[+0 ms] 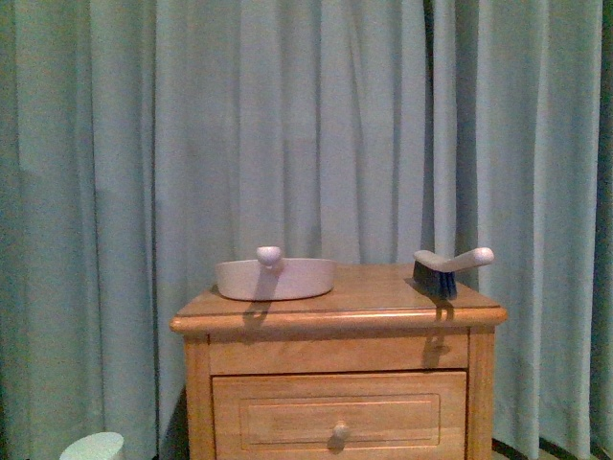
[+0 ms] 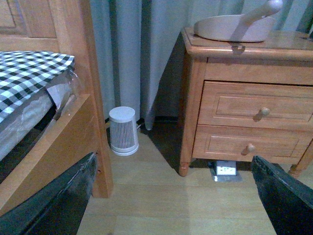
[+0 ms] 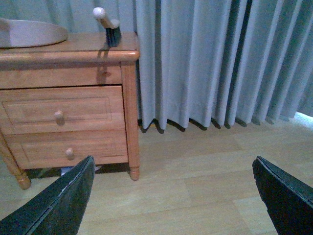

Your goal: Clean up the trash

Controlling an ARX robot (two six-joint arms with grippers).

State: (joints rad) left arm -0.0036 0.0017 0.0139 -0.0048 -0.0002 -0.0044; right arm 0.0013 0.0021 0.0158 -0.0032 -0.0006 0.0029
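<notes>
Honey-coloured wood makes up the table (image 1: pixel 345 311), a bedside piece with a thick rounded top edge and two panelled drawers, each with a small round knob (image 1: pixel 339 431). It stands against a pale blue-grey curtain (image 1: pixel 287 125) that hangs in heavy folds down to a light plank floor (image 3: pixel 205 186).

On the tabletop, a pale pinkish-grey dustpan (image 1: pixel 275 278) sits toward the left, its knobbed handle pointing toward the robot. A hand brush (image 1: pixel 450 266) with dark bristles and a pale handle rests near the right-hand edge, well apart from the pan.

The left wrist view takes in a wooden bed frame (image 2: pixel 83 73) with a black-and-white checked sheet (image 2: pixel 29 73). A small white ribbed cylinder (image 2: pixel 122 130) stands on the floor between the bed and the table, and a grey socket block (image 2: pixel 225 170) lies under the table.

The left jaws stand wide apart and hold nothing; their dark fingers (image 2: pixel 58 200) show at either lower corner of that view, above bare floor in front of the table. The right jaws are likewise spread and hold nothing, with fingers (image 3: pixel 54 205) framing floor beside the table's right leg.

The trash does not show in any view, so its place relative to either set of jaws cannot be told.
</notes>
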